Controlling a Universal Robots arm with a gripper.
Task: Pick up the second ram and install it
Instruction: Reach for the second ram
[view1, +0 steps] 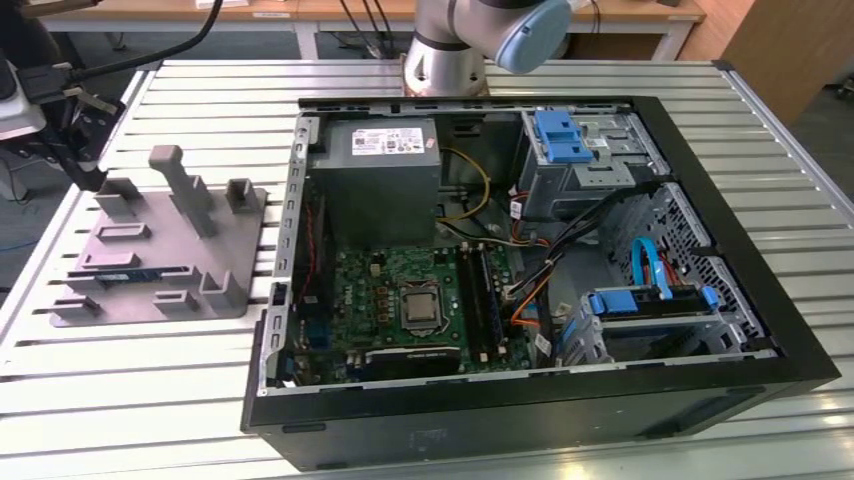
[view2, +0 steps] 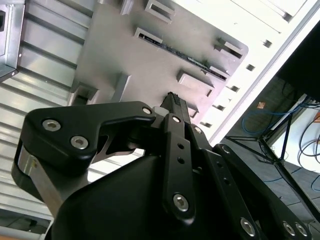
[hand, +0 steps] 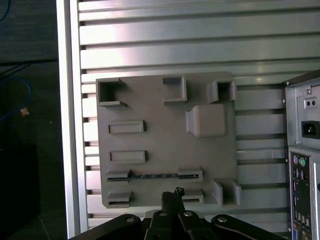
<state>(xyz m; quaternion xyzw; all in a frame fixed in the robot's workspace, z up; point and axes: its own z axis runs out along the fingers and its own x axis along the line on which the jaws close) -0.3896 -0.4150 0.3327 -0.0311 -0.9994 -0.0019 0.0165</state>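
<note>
The second ram (view1: 130, 270) lies on edge in a pair of holders on the grey fixture plate (view1: 160, 225), at the exterior view's left. It is a thin dark strip in both wrist views (hand: 153, 175) (view2: 186, 58). My gripper (view1: 83, 172) hangs above the plate's far left corner, clear of the ram. Its two black fingertips (hand: 172, 194) (view2: 174, 101) are pressed together with nothing between them. The green motherboard (view1: 400, 305) with its long black slots (view1: 486, 300) lies in the open computer case (view1: 534, 400).
The fixture plate carries several raised grey holders and a tall post (view1: 180, 185). A slatted aluminium table (view1: 120, 370) bears everything. The case holds a power supply (view1: 380, 170), blue drive brackets (view1: 561, 135) and loose cables. The arm's base (view1: 447, 55) stands behind the case.
</note>
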